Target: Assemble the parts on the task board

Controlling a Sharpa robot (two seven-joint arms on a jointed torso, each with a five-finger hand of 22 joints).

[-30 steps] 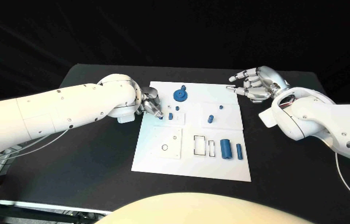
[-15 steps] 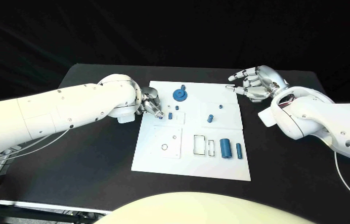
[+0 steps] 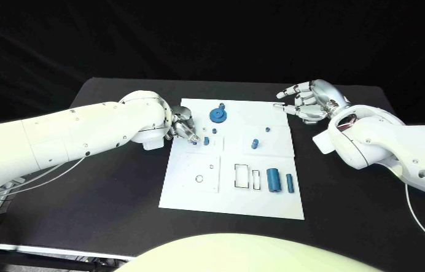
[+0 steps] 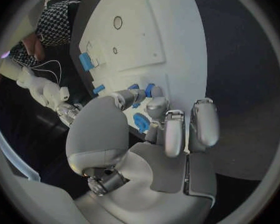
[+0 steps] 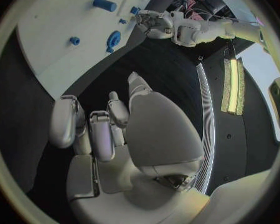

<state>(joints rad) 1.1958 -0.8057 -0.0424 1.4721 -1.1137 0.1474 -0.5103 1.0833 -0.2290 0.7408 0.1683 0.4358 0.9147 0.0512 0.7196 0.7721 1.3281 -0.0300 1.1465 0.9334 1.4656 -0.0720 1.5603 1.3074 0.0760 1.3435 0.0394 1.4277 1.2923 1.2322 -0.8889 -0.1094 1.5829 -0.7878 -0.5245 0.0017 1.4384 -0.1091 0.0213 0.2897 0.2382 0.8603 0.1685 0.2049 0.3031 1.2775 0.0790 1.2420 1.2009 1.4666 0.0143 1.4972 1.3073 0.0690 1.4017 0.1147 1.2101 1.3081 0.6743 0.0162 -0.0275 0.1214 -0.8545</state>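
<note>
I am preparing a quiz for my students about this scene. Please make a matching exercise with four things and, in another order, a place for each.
Things:
1. left hand
2. right hand
3. blue gear-like part
4. two blue cylinders

Places:
a. off the task board, past its far right corner
b. lying near the board's right edge
c. at the board's left edge
d. near the board's far edge

Pairs: 1-c, 2-a, 3-d, 4-b

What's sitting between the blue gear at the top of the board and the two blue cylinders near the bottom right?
In the head view, two small blue pegs stand on the white board between the blue gear and the two cylinders.
</note>
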